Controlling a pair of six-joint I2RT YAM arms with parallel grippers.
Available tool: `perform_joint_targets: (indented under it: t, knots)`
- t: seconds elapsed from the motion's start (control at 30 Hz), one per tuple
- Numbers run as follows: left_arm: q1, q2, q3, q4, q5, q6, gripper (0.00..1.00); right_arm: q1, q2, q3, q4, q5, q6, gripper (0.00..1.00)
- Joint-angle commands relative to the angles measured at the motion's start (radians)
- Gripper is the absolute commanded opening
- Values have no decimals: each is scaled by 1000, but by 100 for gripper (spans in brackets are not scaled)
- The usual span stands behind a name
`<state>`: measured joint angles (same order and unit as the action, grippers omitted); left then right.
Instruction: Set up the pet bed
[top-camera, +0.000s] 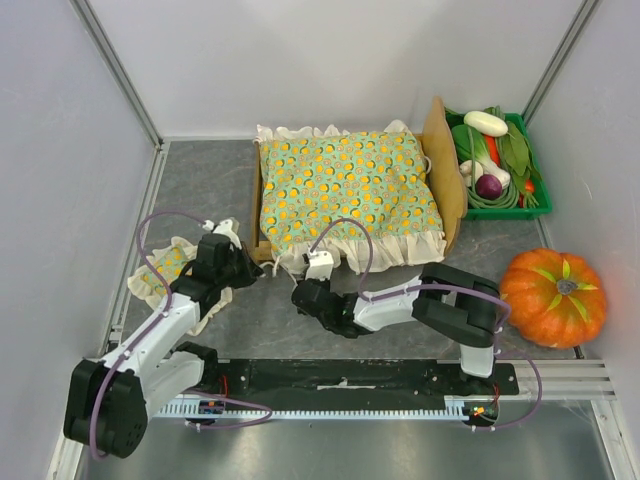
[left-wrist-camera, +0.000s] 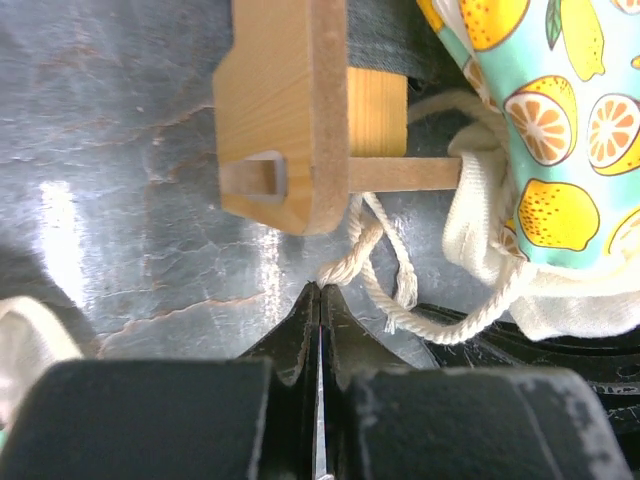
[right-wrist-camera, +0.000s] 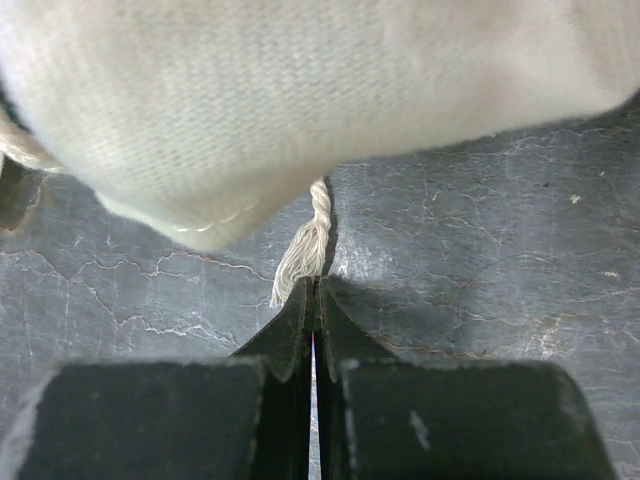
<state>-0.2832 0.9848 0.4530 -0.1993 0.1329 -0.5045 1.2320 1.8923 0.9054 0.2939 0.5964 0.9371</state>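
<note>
Left wrist, left pincer (left-wrist-camera: 319, 290) closed against cord (left-wrist-camera: 344, 266), right pincer (right-wrist-camera: 312, 286) closed likewise

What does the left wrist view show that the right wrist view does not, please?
Only the left wrist view: the left gripper, a wooden corner of the pet bed and the lemon-and-orange print of the cushion.
Only the right wrist view: the right gripper, beneath a plain cream frill that fills the top of the picture.
Both: fingers shut, a cream cord end meeting the fingertips, and the grey table.
</note>
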Motion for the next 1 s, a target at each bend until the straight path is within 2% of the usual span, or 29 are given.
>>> perform_joint_targets:
  t: [0.0, 0.33, 0.53, 0.73, 0.87, 0.93, 0.97]
  knots:
    - [21, -70, 38, -104, -105, -57, 2, -28, -30, -60, 22, -75, -24, 0]
    - [39, -170, 196, -245, -191, -57, 2, -111, -99, -69, -39, -27, -52, 0]
    - [104, -140, 286, -301, -256, 0, 2, -132, -116, -102, -62, -20, -32, 0]
    - [176, -37, 358, -298, -222, 35, 2, -146, -137, -145, -65, -12, -15, 0]
    - [179, -55, 374, -302, -181, 52, 2, -158, -170, -163, -119, 34, 6, 0]
    - [179, -70, 351, -296, -88, 57, 2, -158, -180, -172, -99, 22, -20, 0]
    - [179, -80, 336, -289, -41, 55, 2, -160, -185, -181, -31, -57, -96, 0]
